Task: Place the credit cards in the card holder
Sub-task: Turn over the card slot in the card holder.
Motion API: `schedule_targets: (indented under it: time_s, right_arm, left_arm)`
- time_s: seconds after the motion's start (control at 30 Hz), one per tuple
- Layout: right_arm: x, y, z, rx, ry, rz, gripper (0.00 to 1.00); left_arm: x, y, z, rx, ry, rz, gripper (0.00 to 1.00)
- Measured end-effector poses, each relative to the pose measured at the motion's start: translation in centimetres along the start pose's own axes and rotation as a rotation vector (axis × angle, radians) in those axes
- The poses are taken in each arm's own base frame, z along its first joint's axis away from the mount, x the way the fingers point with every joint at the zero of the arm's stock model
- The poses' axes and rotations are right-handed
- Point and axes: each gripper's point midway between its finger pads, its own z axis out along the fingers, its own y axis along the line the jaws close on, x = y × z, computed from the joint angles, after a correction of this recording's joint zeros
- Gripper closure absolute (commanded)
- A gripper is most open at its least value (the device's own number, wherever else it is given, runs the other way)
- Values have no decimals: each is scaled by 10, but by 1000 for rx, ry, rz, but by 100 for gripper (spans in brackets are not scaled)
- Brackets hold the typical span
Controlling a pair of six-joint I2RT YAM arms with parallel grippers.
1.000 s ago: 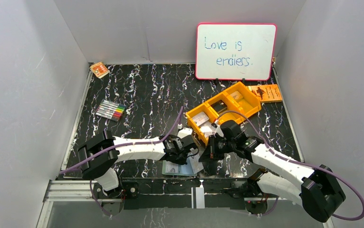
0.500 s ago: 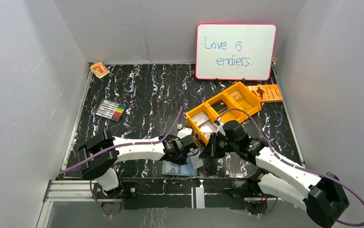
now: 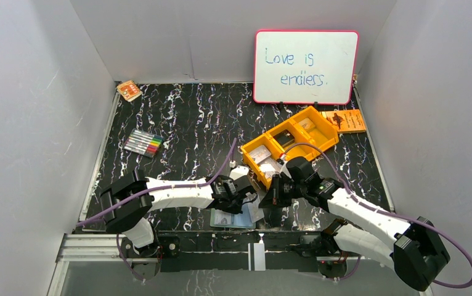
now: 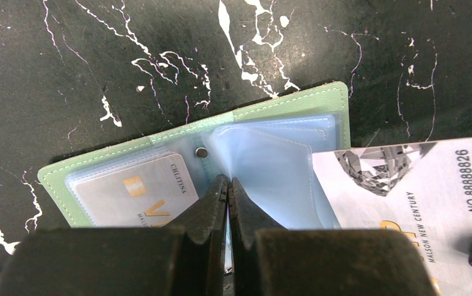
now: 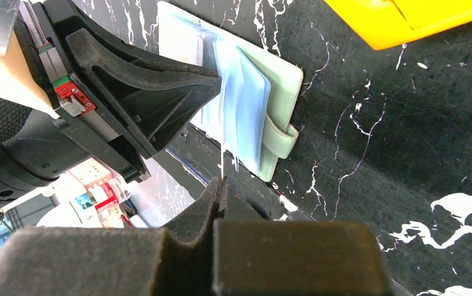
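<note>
Pinched tight between the closed fingers of the left gripper (image 4: 228, 185), one clear blue sleeve (image 4: 270, 163) of the card holder (image 4: 283, 102), raised from the fold. Holder spread open and flat on the black marbled table (image 4: 98, 61), sage-green cover down, snap stud at the fold. Tucked into the pocket left of the fold, a pale credit card (image 4: 138, 192) with a gold chip. Just right of the raised sleeve and overlapping the holder's right edge, a second card (image 4: 406, 179), silver-white, a printed number along its long side, its right edge under a dark fingertip. Clamped shut on that second card, the right gripper (image 5: 221, 185), the card edge-on as a thin white line rising from the pads in the right wrist view, close to the fanned sleeves; touching them or not, impossible to tell. From above, both wrists nose to nose at the table's near edge. Just beyond the right arm, an orange compartment tray (image 3: 275, 131). Further back, a pink-framed whiteboard (image 3: 304, 66) with an orange booklet (image 3: 344, 120) beside it. Well to the left, a pack of coloured markers (image 3: 143, 143) and, in the far left corner, a small orange packet (image 3: 129, 90)
</note>
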Motion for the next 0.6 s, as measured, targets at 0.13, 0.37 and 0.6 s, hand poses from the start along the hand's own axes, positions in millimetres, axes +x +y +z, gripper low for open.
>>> schedule_targets:
  time_s: [0.13, 0.37, 0.6]
  right_arm:
    - [3, -1, 3, 0, 25, 8, 100]
    - [10, -2, 9, 1, 71, 17, 100]
    - [25, -2, 24, -1, 152, -4, 100]
  left_arm:
    - [0, 0, 0, 0, 0, 0, 100]
    - [0, 0, 0, 0, -1, 0, 100]
    - [0, 1, -1, -2, -2, 6, 85]
